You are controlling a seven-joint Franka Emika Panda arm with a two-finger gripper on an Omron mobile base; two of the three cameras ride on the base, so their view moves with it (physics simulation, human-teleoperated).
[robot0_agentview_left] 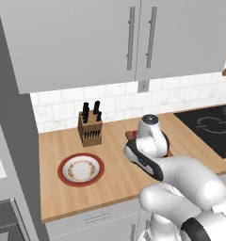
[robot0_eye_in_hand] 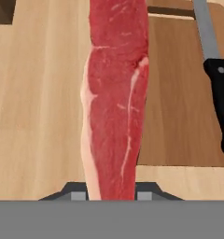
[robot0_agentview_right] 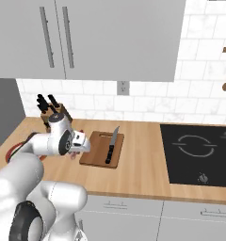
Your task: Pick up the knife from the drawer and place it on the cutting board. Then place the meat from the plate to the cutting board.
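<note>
One long reddish-pink strip of raw meat [robot0_eye_in_hand: 115, 107] is pinched between the two dark finger tips of the gripper [robot0_eye_in_hand: 112, 192], hanging above the wooden counter [robot0_eye_in_hand: 34, 107] just beside the brown rectangular wooden cutting board [robot0_agentview_right: 97, 151]. On that board a slim knife with silver blade and black handle [robot0_agentview_right: 111, 145] is laid. Nothing is seen lying on the round red-rimmed plate with cream centre [robot0_agentview_left: 81, 169].

The wooden counter [robot0_agentview_right: 143, 172] carries the cutting board [robot0_agentview_right: 97, 156], the plate [robot0_agentview_left: 81, 169] and a knife block [robot0_agentview_left: 90, 128].
</note>
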